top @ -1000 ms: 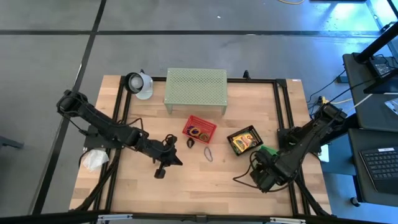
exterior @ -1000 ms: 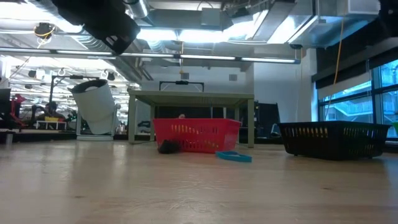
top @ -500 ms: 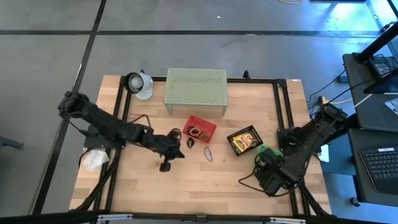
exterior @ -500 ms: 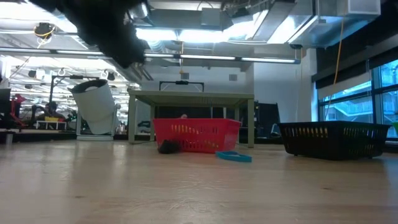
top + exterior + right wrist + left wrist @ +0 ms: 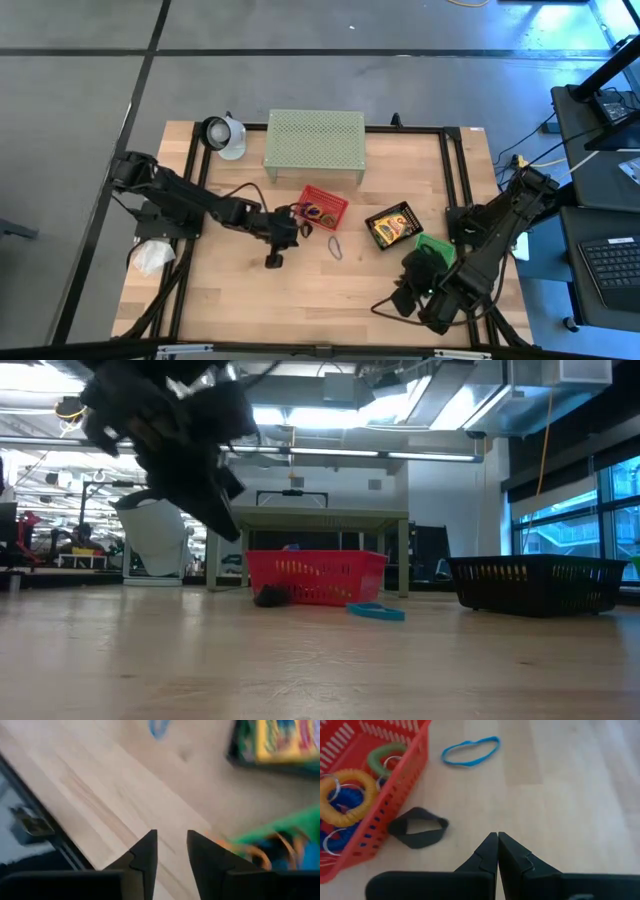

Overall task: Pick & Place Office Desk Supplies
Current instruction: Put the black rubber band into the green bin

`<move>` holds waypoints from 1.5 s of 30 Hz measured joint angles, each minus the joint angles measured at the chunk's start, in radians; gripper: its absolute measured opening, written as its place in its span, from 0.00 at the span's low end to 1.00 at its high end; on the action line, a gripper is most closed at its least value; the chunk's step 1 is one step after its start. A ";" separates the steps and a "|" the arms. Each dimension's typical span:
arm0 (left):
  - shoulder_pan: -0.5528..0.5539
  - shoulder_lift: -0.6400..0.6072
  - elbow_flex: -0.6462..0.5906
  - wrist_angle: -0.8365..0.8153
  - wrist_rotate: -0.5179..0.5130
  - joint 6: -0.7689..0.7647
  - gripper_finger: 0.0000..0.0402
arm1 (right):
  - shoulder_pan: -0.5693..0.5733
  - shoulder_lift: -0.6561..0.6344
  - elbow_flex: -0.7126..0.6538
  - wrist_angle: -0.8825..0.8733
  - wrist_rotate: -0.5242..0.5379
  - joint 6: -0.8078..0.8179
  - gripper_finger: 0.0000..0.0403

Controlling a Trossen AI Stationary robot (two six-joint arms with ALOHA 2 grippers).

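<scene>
Nearest the front edge, the right gripper (image 5: 408, 298) hangs above bare wood near the table's right front corner, its fingers (image 5: 145, 852) a narrow gap apart with nothing between them; a green tray (image 5: 280, 832) with orange and blue loops shows just beside it in the right wrist view, and the black basket (image 5: 395, 224) holding yellow-and-green boxes lies a little farther back. Farther in, the left gripper (image 5: 273, 260) hovers over the middle of the table, its jaws pressed together and empty. The step in hand looks like fetching the black loop (image 5: 418, 826), which lies flat on the wood just beside the red basket (image 5: 395, 790), ahead of the fingertips and apart from them. To do it well, the jaws should part first, then descend with one finger inside the loop or straddling its band, keeping clear of the basket wall. Beyond lies the blue loop (image 5: 470, 751), well apart. Farthest back stands the pale green shelf (image 5: 314, 140).
</scene>
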 joint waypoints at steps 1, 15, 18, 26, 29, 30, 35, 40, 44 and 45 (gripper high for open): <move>0.010 0.016 0.010 -0.005 0.000 0.008 0.01 | -0.002 0.000 0.000 0.021 0.037 -0.019 0.26; 0.016 0.124 0.168 -0.163 -0.016 0.275 0.27 | -0.004 0.000 0.000 0.089 0.256 -0.162 0.12; 0.004 0.159 0.194 -0.243 -0.018 0.313 0.33 | -0.004 0.000 0.000 0.092 0.298 -0.183 0.11; -0.004 0.256 0.293 -0.362 -0.075 0.321 0.41 | -0.004 0.000 0.000 0.145 0.379 -0.234 0.10; -0.004 0.265 0.312 -0.360 -0.099 0.346 0.41 | -0.004 0.000 0.000 0.155 0.375 -0.236 0.10; -0.004 0.269 0.316 -0.359 -0.112 0.356 0.41 | -0.004 0.000 0.000 0.155 0.375 -0.236 0.10; -0.001 0.271 0.319 -0.346 -0.161 0.370 0.42 | -0.004 0.001 0.000 0.155 0.374 -0.236 0.10; 0.010 0.271 0.319 -0.348 -0.160 0.380 0.42 | -0.004 0.001 0.000 0.164 0.374 -0.254 0.10; 0.021 0.271 0.319 -0.349 -0.137 0.380 0.42 | -0.004 0.001 0.000 0.193 0.374 -0.285 0.10; 0.024 0.271 0.319 -0.349 -0.126 0.380 0.41 | -0.004 0.001 0.000 0.200 0.375 -0.294 0.10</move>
